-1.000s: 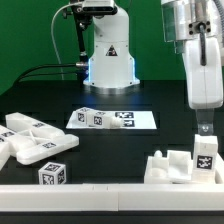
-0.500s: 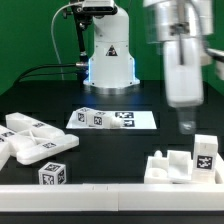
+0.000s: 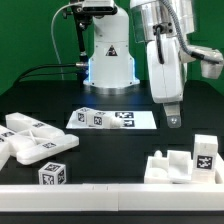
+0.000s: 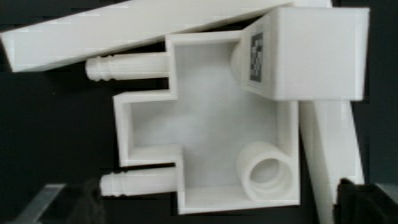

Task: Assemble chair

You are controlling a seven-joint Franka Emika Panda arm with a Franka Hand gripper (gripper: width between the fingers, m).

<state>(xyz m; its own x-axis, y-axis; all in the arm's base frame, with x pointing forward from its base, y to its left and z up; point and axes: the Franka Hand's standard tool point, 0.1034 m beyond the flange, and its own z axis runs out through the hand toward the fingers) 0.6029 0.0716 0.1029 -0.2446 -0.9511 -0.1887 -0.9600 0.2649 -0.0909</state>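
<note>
Chair pieces (image 3: 30, 140) mostly loose on black table (image 3: 110, 150), pincer (image 3: 174, 121) spread wide, empty

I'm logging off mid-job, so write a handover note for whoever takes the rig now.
Gripper: open, empty, hovering over the table by the right-hand group.
Parts: one leg stands in the seat piece, the rest loose on the table. A pile and a tagged block lie at the exterior view's left, a group at its right.
Done: one leg set upright in the seat piece.
Left: the rest of the chair assembly.
</note>
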